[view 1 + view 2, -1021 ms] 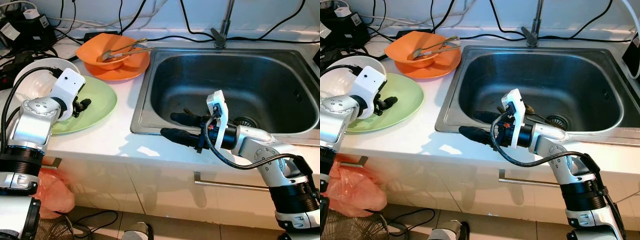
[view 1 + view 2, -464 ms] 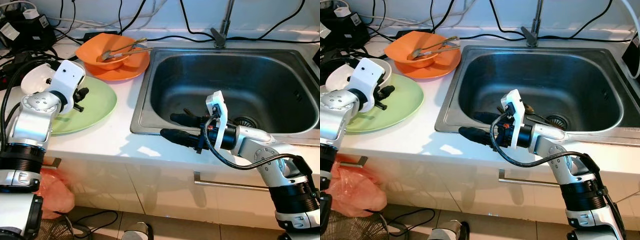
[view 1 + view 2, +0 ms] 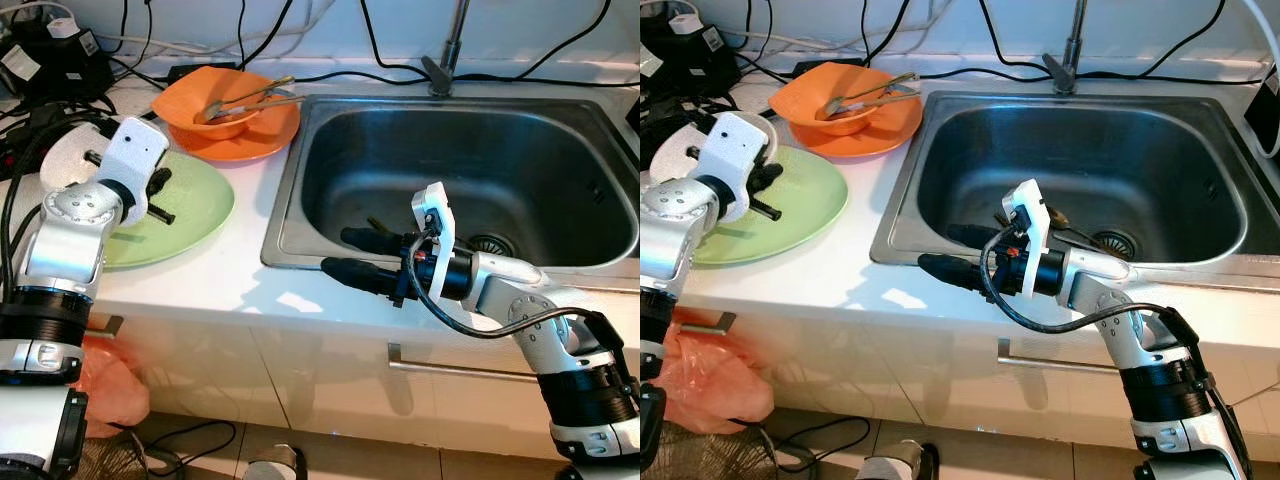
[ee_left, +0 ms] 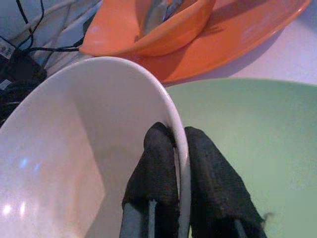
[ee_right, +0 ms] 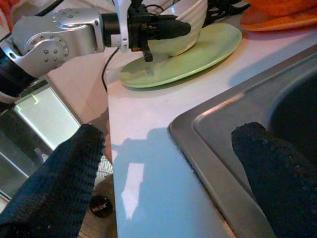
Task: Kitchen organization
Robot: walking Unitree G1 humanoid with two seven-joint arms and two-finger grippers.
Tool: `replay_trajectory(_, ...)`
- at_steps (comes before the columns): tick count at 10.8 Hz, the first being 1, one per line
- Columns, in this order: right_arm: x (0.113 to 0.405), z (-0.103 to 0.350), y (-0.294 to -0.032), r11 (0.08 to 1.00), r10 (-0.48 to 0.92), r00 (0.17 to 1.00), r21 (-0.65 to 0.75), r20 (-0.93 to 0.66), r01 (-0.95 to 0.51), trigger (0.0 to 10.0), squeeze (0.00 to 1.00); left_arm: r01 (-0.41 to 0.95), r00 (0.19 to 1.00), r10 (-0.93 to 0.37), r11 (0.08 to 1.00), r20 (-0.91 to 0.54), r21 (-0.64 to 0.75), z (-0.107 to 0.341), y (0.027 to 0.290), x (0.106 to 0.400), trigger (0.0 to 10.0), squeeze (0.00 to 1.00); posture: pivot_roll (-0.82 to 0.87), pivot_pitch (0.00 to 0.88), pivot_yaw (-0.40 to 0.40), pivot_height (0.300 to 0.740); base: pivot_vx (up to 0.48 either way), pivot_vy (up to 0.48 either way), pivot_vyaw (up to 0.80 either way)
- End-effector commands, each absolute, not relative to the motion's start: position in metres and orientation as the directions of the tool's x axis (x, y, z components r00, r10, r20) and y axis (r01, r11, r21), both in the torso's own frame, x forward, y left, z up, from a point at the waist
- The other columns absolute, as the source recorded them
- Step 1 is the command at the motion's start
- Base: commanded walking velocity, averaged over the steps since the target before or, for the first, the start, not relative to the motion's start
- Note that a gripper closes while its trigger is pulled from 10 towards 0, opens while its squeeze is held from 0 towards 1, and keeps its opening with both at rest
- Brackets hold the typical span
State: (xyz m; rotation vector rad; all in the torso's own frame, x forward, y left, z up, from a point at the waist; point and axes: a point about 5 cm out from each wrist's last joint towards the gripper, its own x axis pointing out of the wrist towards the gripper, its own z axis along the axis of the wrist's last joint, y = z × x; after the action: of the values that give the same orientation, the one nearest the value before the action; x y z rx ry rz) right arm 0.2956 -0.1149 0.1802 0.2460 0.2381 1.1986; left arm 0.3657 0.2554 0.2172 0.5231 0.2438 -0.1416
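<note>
A white bowl [image 3: 62, 160] is tilted above the back edge of a green plate [image 3: 195, 205] on the counter's left. My left gripper [image 3: 158, 181] is shut on the bowl's rim [image 4: 179, 148], one finger inside the bowl and one outside. An orange bowl [image 3: 215, 100] holding metal utensils [image 3: 245, 97] sits on an orange plate [image 3: 250, 140] behind the green plate. My right gripper [image 3: 352, 254] is open and straddles the front rim of the steel sink [image 3: 285, 200]. One finger is above the basin and the other is over the counter edge.
A faucet [image 3: 448, 55] stands behind the sink. Black cables and power adapters [image 3: 50, 60] crowd the back left of the counter. Below the counter are a drawer handle [image 3: 460, 370] and an orange bag [image 3: 105, 390] on the floor.
My left wrist has rolled and tipped the white bowl up onto its side, toward the back left over the green plate. The right arm has stayed still.
</note>
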Motion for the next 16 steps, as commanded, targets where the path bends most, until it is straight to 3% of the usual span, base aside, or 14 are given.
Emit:
replay_trajectory(1, 0.295, 0.181, -0.114, 0.338, 0.939, 0.339, 0.304, -0.053, -0.891, 10.0, 0.38, 0.182, 0.965, -0.066, 0.862, -0.252, 0.473, 0.223, 0.257, 0.367, 0.0, 0.00, 0.25, 0.068, 0.090, 0.740, 0.000, 0.000, 0.00)
replay_trajectory(6, 0.295, 0.181, -0.114, 0.338, 0.939, 0.339, 0.304, -0.053, -0.891, 10.0, 0.38, 0.182, 0.965, -0.066, 0.862, -0.252, 0.473, 0.223, 0.257, 0.367, 0.0, 0.00, 0.25, 0.068, 0.090, 0.740, 0.000, 0.000, 0.00)
replay_trajectory(7, 0.299, 0.180, -0.115, 0.358, 0.932, 0.358, 0.302, -0.055, -0.884, 10.0, 0.24, 0.122, 0.989, -0.049, 0.807, -0.141, 0.578, 0.232, 0.246, 0.369, 0.0, 0.00, 0.25, 0.052, 0.088, 0.740, 0.000, 0.000, 0.00)
replay_trajectory(8, 0.303, 0.179, -0.116, 0.382, 0.922, 0.383, 0.298, -0.059, -0.875, 10.0, 0.23, 0.041, 0.998, -0.057, 0.728, 0.000, 0.685, 0.242, 0.229, 0.369, 0.0, 0.00, 0.24, 0.056, 0.082, 0.740, 0.000, 0.000, 0.00)
replay_trajectory(12, 0.306, 0.178, -0.119, 0.404, 0.912, 0.407, 0.300, -0.057, -0.864, 10.0, 0.22, -0.002, 0.995, -0.068, 0.703, 0.070, 0.711, 0.247, 0.224, 0.369, 0.0, 0.00, 0.24, 0.056, 0.086, 0.740, 0.000, 0.000, 0.00)
replay_trajectory(13, 0.311, 0.180, -0.121, 0.439, 0.893, 0.449, 0.299, -0.040, -0.847, 10.0, 0.22, -0.050, 0.984, -0.095, 0.675, 0.153, 0.736, 0.256, 0.215, 0.368, 0.0, 0.00, 0.24, 0.054, 0.086, 0.740, 0.000, 0.000, 0.00)
replay_trajectory(16, 0.353, 0.198, -0.146, 0.721, 0.644, 0.764, 0.299, 0.045, -0.625, 10.0, 0.22, -0.065, 0.881, -0.340, 0.603, 0.330, 0.795, 0.263, 0.153, 0.352, 0.0, 0.00, 0.24, 0.057, 0.080, 0.740, 0.000, 0.000, 0.00)
